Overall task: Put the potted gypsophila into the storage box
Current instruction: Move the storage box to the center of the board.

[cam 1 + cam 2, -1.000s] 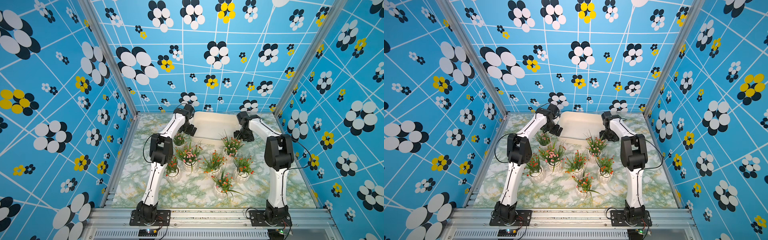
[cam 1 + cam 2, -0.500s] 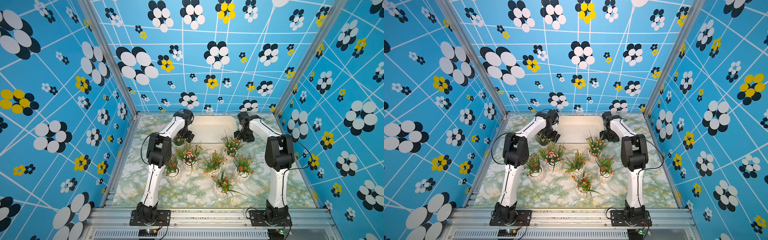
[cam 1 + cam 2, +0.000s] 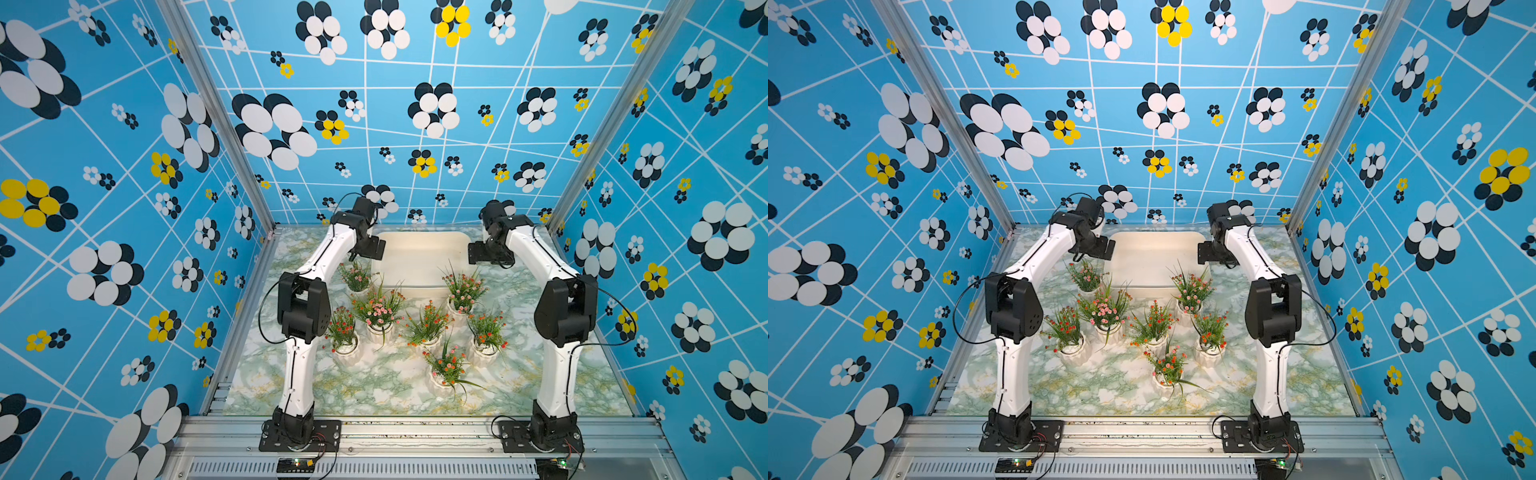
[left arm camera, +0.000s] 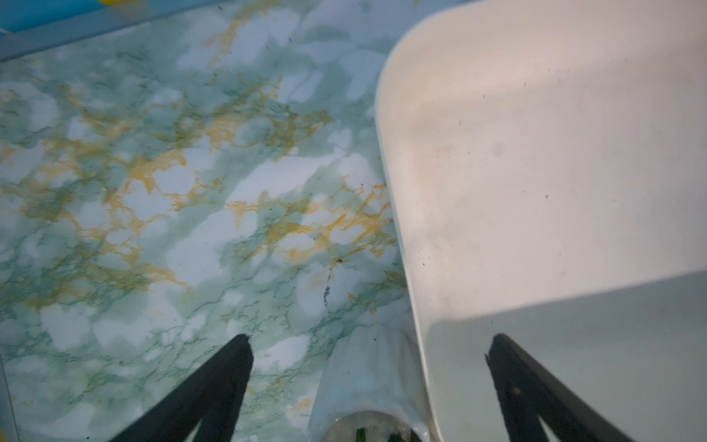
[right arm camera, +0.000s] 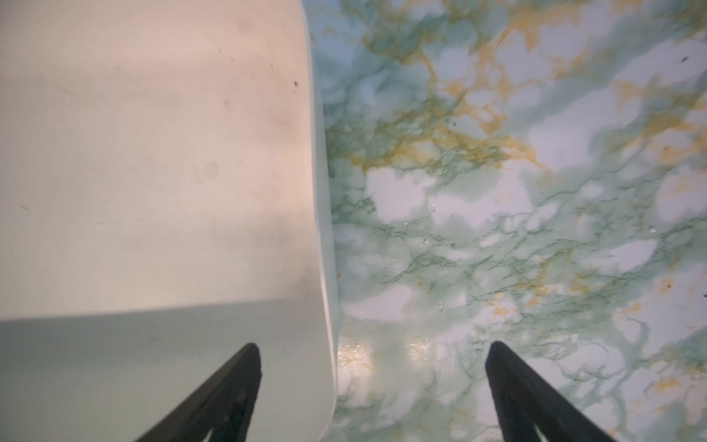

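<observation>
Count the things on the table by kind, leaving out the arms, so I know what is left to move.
Potted gypsophila: 7, all standing on the table
Storage box: 1, no pot in it yet
Total: 8

Blue walls with black, white and yellow flowers — green-and-gold marbled tabletop, aluminium frame

right jaws spread wider and rose higher over the storage box's side — left elbow swung outward.
</observation>
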